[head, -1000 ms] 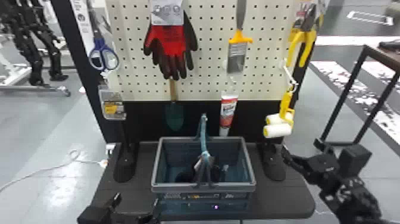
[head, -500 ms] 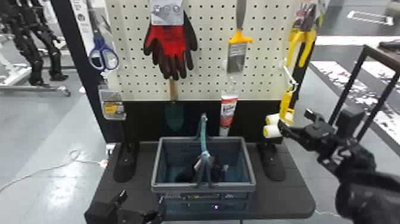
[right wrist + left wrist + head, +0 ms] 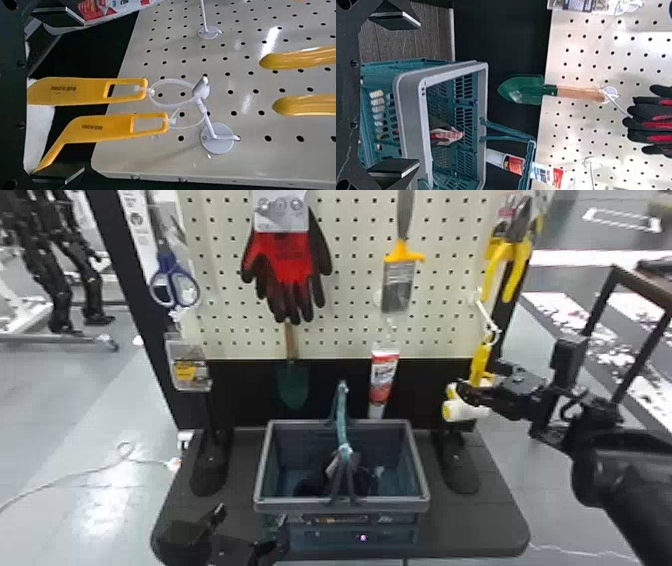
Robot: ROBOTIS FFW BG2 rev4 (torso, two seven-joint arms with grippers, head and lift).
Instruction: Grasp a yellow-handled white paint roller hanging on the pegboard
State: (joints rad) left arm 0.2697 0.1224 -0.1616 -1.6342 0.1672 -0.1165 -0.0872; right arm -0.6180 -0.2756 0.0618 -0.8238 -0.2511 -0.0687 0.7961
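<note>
Paint roller (image 3: pixel 479 362) hangs inside wide-spread right gripper (image 3: pixel 466 394) — unclamped.

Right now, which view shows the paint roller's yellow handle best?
The right wrist view: the yellow handle lies close, tied to a hook. The head view shows it small, near the right claw.

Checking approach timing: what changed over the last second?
Right end effector rose from low right and swung left to the pegboard; open, it now straddles the roller, nothing gripped yet. Left arm shifted slightly right; basket stayed put.
</note>
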